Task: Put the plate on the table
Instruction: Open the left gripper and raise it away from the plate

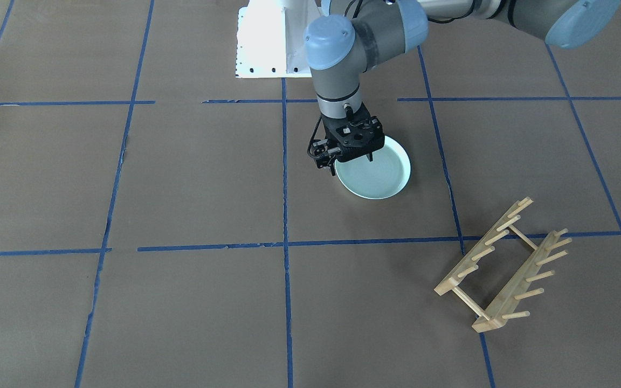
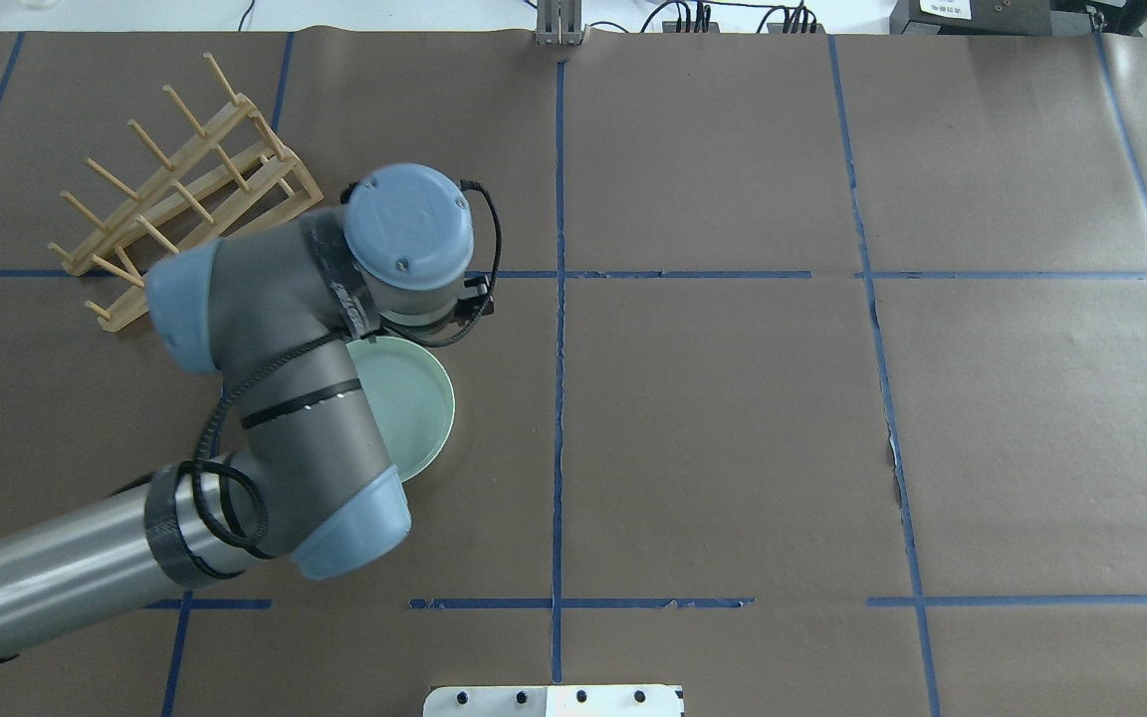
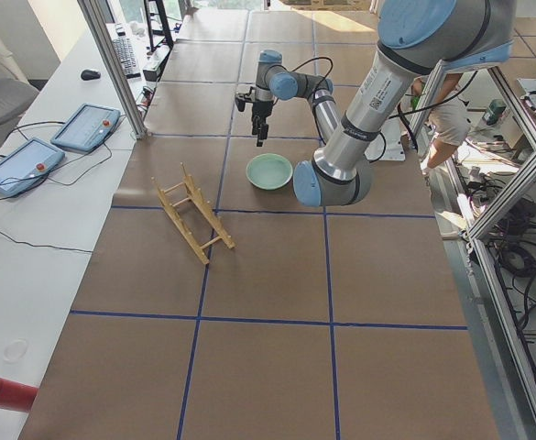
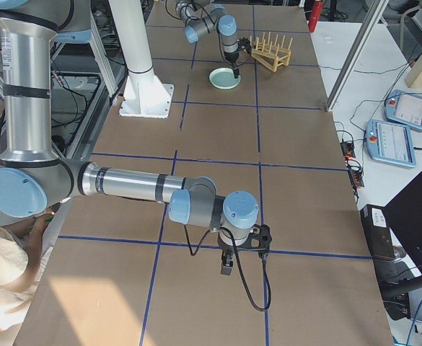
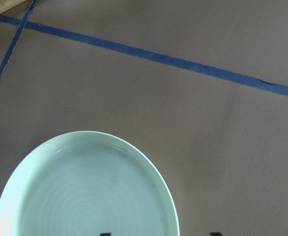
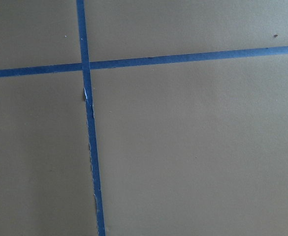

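Note:
The pale mint-green plate [image 1: 380,175] lies flat on the brown paper-covered table [image 1: 208,178], in a square near the robot's base. It also shows in the overhead view [image 2: 419,398] and the left wrist view [image 5: 84,196]. My left gripper [image 1: 351,164] hovers a little above the plate's rim, open and empty. In the left wrist view its two fingertips [image 5: 104,234] stand apart on either side of the rim. My right gripper [image 4: 226,267] shows only in the exterior right view, low over bare table far from the plate. It is open.
A wooden peg rack [image 1: 504,264] stands empty on the table to the plate's far-left side, also in the overhead view [image 2: 185,179]. The robot's white base plate [image 1: 262,43] is at the table's near edge. Blue tape lines cross the table.

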Robot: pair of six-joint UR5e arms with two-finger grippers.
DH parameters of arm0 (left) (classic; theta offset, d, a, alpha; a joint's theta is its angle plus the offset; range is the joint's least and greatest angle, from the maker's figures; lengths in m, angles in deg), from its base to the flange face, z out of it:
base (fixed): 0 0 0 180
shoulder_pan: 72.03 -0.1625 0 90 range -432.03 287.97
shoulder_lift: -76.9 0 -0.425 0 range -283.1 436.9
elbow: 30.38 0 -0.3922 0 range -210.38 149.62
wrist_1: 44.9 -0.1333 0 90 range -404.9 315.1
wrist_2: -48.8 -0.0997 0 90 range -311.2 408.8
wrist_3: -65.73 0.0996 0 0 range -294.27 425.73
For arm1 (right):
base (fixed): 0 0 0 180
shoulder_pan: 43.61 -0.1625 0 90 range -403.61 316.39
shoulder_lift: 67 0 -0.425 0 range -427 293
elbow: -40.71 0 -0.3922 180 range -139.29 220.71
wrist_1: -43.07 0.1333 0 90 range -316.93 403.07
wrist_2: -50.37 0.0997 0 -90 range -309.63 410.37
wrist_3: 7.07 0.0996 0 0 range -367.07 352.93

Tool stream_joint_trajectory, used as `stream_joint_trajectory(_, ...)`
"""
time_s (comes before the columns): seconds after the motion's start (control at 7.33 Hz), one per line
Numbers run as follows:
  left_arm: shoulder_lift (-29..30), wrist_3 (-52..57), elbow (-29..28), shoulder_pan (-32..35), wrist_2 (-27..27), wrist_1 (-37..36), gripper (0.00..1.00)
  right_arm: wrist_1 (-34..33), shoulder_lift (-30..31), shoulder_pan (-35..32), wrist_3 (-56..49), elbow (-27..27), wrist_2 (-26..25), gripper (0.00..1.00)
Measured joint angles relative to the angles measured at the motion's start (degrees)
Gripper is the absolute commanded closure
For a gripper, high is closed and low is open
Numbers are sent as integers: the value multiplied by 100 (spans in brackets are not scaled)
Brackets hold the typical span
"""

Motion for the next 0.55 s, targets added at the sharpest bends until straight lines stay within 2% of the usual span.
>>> stream_joint_trajectory(0.27, -519, 1832, 395, 1277, 991, 395, 0, 0, 0, 0, 0, 0, 0, 0)
stream_joint_trajectory(0.55, -1397, 4540, 383, 2774, 2042, 702, 0, 0, 0, 0, 0, 1, 0, 0)
